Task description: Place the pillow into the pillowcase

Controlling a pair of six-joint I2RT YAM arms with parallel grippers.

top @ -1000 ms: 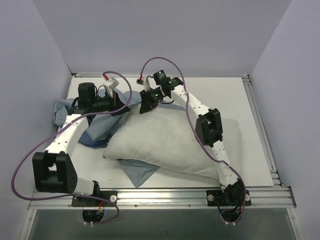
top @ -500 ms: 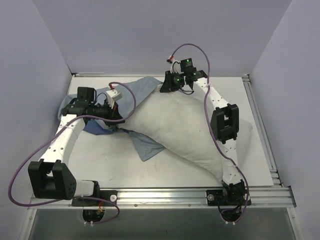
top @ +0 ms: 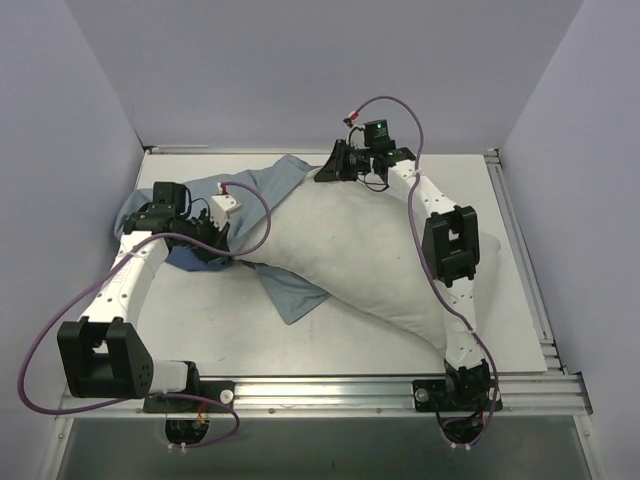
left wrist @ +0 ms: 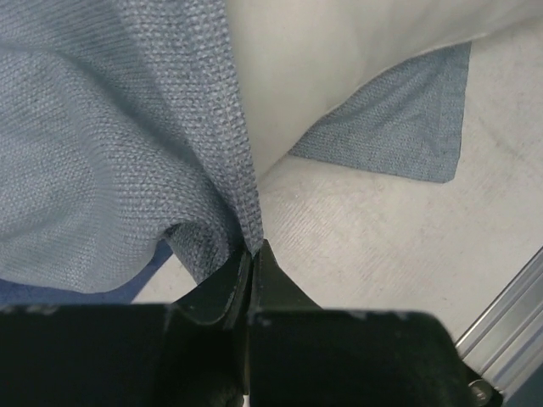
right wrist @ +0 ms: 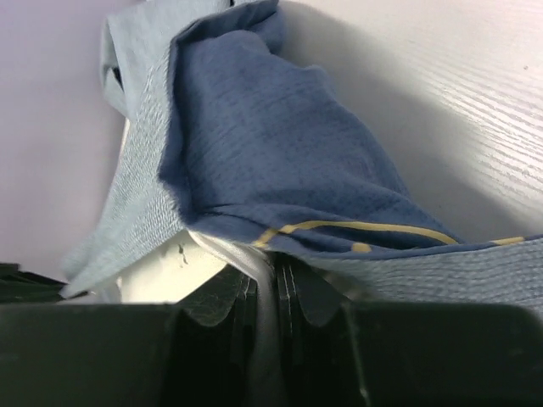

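White pillow (top: 380,270) lying diagonally across the counter (top: 230,330) — its far end sitting under the case (top: 265,190), leftward. Left pincer (left wrist: 254,254) clamping the case's edge; right pincer (right wrist: 270,280), farther, pinching the pillow's far corner.

Nothing legible anywhere tbh. The pillowcase (right wrist: 280,161) shows just a thin cream line on its navy side, no letters I can make out.

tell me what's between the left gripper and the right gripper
Top view: pale blue pillowcase fabric, draped over the far end of the pillow, spans from the left gripper to the right gripper.
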